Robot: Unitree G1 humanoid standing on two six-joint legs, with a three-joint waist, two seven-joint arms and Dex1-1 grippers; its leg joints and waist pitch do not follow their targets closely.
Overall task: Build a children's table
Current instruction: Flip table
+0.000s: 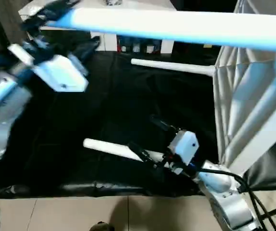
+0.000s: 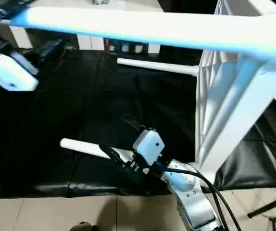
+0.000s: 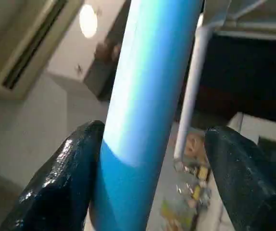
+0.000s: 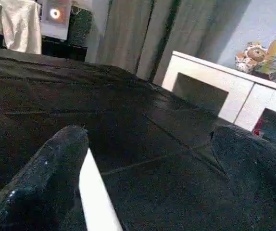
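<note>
A: Tabletop (image 2: 234, 96), white plastic, stands on edge at the right side of the black mat (image 1: 104, 130), ribbed underside facing the mat's middle. Mat lies over pale floor tiles (image 1: 104, 214).

B: Legs?

A: Four in sight. One long leg (image 2: 143, 31) runs level from the tabletop's upper corner toward the mat's left side, high above it, lit bluish. A second fitted leg (image 1: 171, 66) sticks out lower down, toward the far edge of the mat. A third fitted leg (image 1: 111, 148) runs low over the mat near its front edge.

B: Left gripper?

A: Left gripper (image 3: 150, 178) sits at the free end of the high leg. Its fingers (image 3: 63, 178) are spread wide; one rests against the tube, the other stands apart from it. Not clamped.

B: Right gripper?

A: Right gripper (image 1: 145, 139) is low over the mat at the third leg. Fingers (image 4: 46, 178) wide apart; the leg's white end lies just beside one of them, the other is well clear. Nothing held.

B: Background?

A: White cabinet (image 4: 224, 94) beyond the mat's far edge, small coloured items in its open shelves and a soft toy (image 4: 254, 54) on top.

B: Any readable writing, brands?

A: None legible; the shelf items are too small to tell.
</note>
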